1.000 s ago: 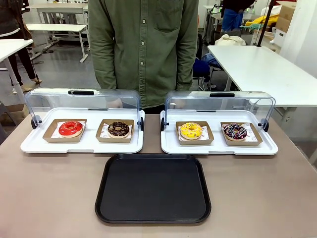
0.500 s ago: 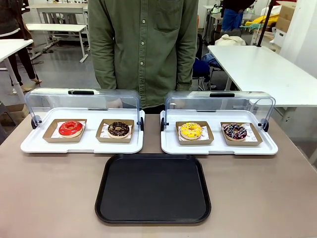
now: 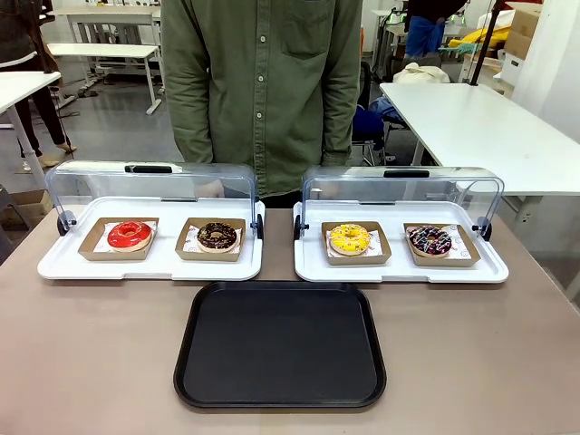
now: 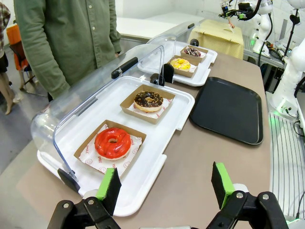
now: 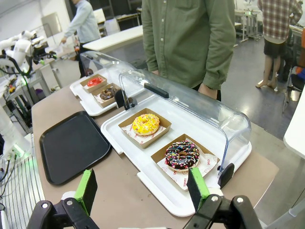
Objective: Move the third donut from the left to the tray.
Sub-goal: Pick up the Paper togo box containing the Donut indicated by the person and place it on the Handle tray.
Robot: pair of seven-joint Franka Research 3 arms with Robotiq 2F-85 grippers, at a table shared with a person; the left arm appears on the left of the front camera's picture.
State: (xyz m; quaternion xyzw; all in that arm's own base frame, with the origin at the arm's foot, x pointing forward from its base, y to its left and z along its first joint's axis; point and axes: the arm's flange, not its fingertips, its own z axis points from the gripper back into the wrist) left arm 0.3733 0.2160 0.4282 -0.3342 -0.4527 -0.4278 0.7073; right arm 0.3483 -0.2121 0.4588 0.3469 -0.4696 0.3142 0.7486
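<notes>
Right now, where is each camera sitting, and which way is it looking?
Front: robot's side of the table, looking across the black tray at the person in a green shirt.
Left wrist: raised beside the red donut, looking down the row; open left fingers poke up below.
Right wrist: beside the sprinkled donut, looking the other way; open right fingers below.
Shared: all see the yellow donut.

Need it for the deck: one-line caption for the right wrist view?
Open right gripper overlooks the yellow donut and a sprinkled chocolate donut on a white tray, black tray alongside.
</notes>
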